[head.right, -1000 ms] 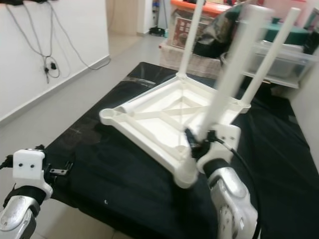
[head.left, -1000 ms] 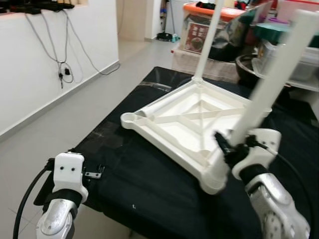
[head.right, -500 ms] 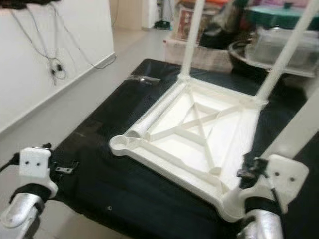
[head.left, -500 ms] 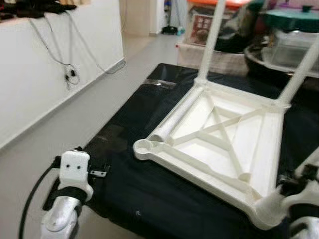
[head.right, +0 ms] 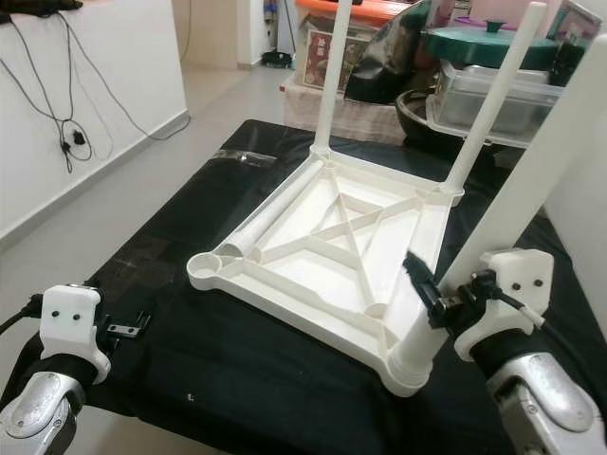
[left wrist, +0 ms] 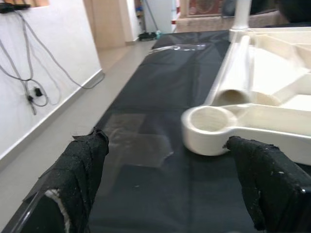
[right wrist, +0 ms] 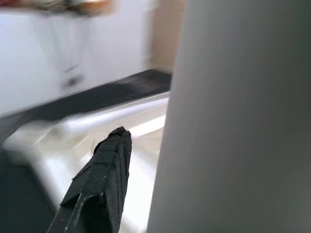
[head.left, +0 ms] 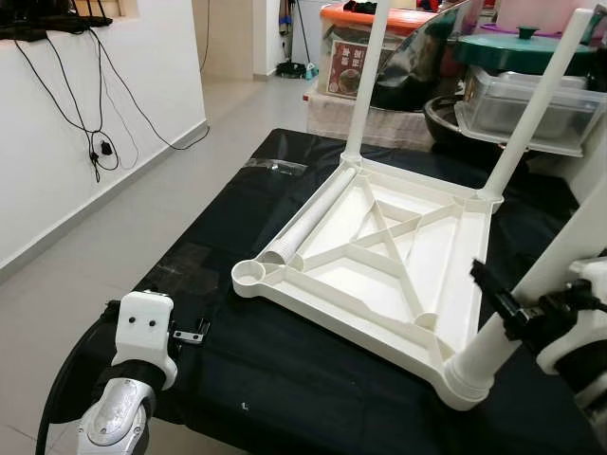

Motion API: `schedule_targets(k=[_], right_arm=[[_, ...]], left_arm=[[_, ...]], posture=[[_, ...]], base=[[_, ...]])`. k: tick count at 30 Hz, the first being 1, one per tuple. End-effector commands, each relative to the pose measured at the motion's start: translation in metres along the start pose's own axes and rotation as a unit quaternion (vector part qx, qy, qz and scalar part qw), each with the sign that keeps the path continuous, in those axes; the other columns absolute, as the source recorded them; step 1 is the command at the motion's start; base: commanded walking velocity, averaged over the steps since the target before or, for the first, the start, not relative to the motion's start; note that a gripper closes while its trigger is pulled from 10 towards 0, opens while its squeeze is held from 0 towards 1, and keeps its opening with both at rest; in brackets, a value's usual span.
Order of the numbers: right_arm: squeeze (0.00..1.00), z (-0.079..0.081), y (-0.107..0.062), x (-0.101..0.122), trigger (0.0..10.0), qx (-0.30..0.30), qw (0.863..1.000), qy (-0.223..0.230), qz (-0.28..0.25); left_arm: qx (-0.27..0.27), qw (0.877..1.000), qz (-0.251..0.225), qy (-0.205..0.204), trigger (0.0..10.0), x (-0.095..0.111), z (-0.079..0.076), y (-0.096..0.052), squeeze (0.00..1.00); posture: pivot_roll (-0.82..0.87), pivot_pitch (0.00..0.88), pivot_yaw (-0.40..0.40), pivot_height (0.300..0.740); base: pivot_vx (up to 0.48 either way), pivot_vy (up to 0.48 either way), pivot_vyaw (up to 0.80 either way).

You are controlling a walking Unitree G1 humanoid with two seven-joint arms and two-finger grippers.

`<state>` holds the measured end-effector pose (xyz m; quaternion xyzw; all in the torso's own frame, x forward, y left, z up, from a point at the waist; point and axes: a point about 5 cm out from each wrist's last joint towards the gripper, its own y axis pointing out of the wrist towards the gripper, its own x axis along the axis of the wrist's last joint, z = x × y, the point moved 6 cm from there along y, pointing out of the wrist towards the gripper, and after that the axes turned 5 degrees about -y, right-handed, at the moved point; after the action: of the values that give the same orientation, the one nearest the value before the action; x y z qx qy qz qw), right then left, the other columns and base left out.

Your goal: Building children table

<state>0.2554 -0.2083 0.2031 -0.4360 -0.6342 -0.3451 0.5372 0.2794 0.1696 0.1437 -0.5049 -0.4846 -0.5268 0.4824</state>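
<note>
— Where is the white plastic children table [head.left: 379,261] now?

— It lies upside down on the black cloth [head.left: 285,379]. Two round white legs [head.left: 365,81] stand up at its far corners. A loose white tube [head.left: 308,223] lies inside its rim.

— And the right gripper [head.right: 446,294]?

— Its black fingers [head.right: 422,280] are open around a third white leg [head.right: 503,218] standing in the near corner socket.

— The left gripper [left wrist: 170,179]?

— Its fingers [left wrist: 80,170] are wide apart, holding nothing. The empty corner socket [left wrist: 209,128] is just ahead, between them.

Silver arms end in white wrist blocks with two dark screw holes, black cables, and black fingers [left wrist: 80,174].
</note>
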Motion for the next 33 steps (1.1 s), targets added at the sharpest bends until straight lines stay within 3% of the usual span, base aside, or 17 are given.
schedule_targets(k=[1, 2, 4, 10, 12, 14, 15, 16, 17, 18, 20, 21, 27, 28, 31, 32, 33], right_arm=[[0.0, 0.034, 0.014, -0.029, 9.6, 0.106, 0.993, 0.025, 0.038], [0.0, 0.034, 0.014, -0.029, 9.6, 0.106, 0.993, 0.025, 0.038], [0.0, 0.03, 0.028, -0.036, 0.0, 0.108, 0.992, 0.045, 0.041], [0.0, 0.01, 0.045, -0.032, 0.0, 0.067, 0.995, 0.07, 0.024], [0.0, -0.052, 0.049, -0.031, 0.0, -0.163, 0.981, 0.104, 0.026], [0.0, -0.052, 0.049, -0.031, 0.0, -0.163, 0.981, 0.104, 0.026], [0.0, -0.078, 0.032, -0.039, 0.0, -0.304, 0.944, 0.123, 0.043], [0.0, -0.078, 0.032, -0.039, 0.0, -0.304, 0.944, 0.123, 0.043], [0.0, -0.077, 0.005, -0.054, 0.0, -0.413, 0.898, 0.134, 0.072], [0.0, -0.077, 0.005, -0.054, 0.0, -0.413, 0.898, 0.134, 0.072], [0.0, -0.04, -0.024, -0.07, 0.0, -0.462, 0.869, 0.142, 0.109], [0.0, -0.019, -0.024, -0.071, 10.0, -0.439, 0.878, 0.149, 0.116], [0.0, -0.013, -0.012, -0.046, 10.0, -0.372, 0.913, 0.161, 0.053], [1.0, -0.021, -0.009, -0.038, 10.0, -0.365, 0.919, 0.144, 0.038], [1.0, -0.028, 0.002, -0.026, 10.0, -0.32, 0.938, 0.133, 0.017], [0.0, -0.032, 0.012, -0.015, 10.0, -0.272, 0.953, 0.131, -0.004], [0.0, -0.032, 0.012, -0.015, 10.0, -0.272, 0.953, 0.131, -0.004]], left_arm=[[-0.006, 1.0, 0.008, -0.004, 10.0, -0.005, -0.005, 0.001, 0.0], [-0.006, 1.0, 0.008, -0.004, 10.0, -0.005, -0.005, 0.001, 0.0], [-0.003, 1.0, 0.007, -0.005, 10.0, -0.005, -0.004, 0.001, 0.0], [-0.002, 1.0, 0.006, -0.007, 10.0, -0.004, -0.005, 0.0, 0.0], [-0.005, 1.0, 0.006, -0.009, 10.0, -0.003, -0.005, -0.001, 0.0], [-0.005, 1.0, 0.006, -0.009, 10.0, -0.003, -0.005, -0.001, 0.0], [-0.006, 1.0, 0.007, -0.01, 10.0, -0.003, -0.005, -0.002, 0.0], [-0.006, 1.0, 0.007, -0.01, 10.0, -0.003, -0.005, -0.002, 0.0], [-0.006, 1.0, 0.008, -0.011, 10.0, -0.003, -0.005, -0.003, 0.0], [-0.006, 1.0, 0.008, -0.011, 10.0, -0.003, -0.005, -0.003, 0.0], [-0.005, 1.0, 0.011, -0.012, 10.0, -0.002, -0.004, -0.003, 0.0], [-0.005, 1.0, 0.011, -0.012, 10.0, -0.003, -0.004, -0.003, 0.0], [-0.011, 1.0, 0.014, -0.012, 10.0, -0.004, -0.005, -0.001, 0.0], [-0.011, 1.0, 0.015, -0.013, 10.0, -0.004, -0.005, -0.001, 0.0], [-0.011, 1.0, 0.015, -0.014, 10.0, -0.004, -0.004, 0.001, 0.0], [-0.011, 1.0, 0.014, -0.014, 10.0, -0.004, -0.004, 0.001, 0.0], [-0.011, 1.0, 0.014, -0.014, 10.0, -0.004, -0.004, 0.001, 0.0]], posture=[[0.17, 0.0, -0.084, 0.74], [0.17, 0.0, -0.084, 0.74], [0.18, 0.0, -0.088, 0.74], [0.18, 0.0, -0.099, 0.74], [0.17, 0.0, -0.103, 0.74], [0.17, 0.0, -0.103, 0.74], [0.17, 0.0, -0.103, 0.74], [0.17, 0.0, -0.103, 0.74], [0.17, 0.0, -0.096, 0.74], [0.17, 0.0, -0.096, 0.74], [0.17, 0.0, -0.095, 0.74], [0.16, 0.0, -0.085, 0.74], [0.14, 0.0, -0.072, 0.74], [0.14, 0.0, -0.074, 0.74], [0.15, 0.0, -0.078, 0.74], [0.15, 0.0, -0.081, 0.74], [0.15, 0.0, -0.081, 0.74]], base=[[0.0, 0.0, 0.0], [0.0, 0.0, 0.0], [0.0, 0.0, 0.0], [0.0, 0.0, 0.0], [0.0, 0.0, 0.0], [0.0, 0.0, 0.0], [0.0, 0.0, 0.0], [0.0, 0.0, 0.0], [0.0, 0.0, 0.0], [0.0, 0.0, 0.0], [0.0, 0.0, 0.0], [0.0, 0.0, 0.0], [0.0, 0.0, 0.0], [0.0, 0.0, 0.0], [0.0, 0.0, 0.0], [0.0, 0.0, 0.0], [0.0, 0.0, 0.0]])
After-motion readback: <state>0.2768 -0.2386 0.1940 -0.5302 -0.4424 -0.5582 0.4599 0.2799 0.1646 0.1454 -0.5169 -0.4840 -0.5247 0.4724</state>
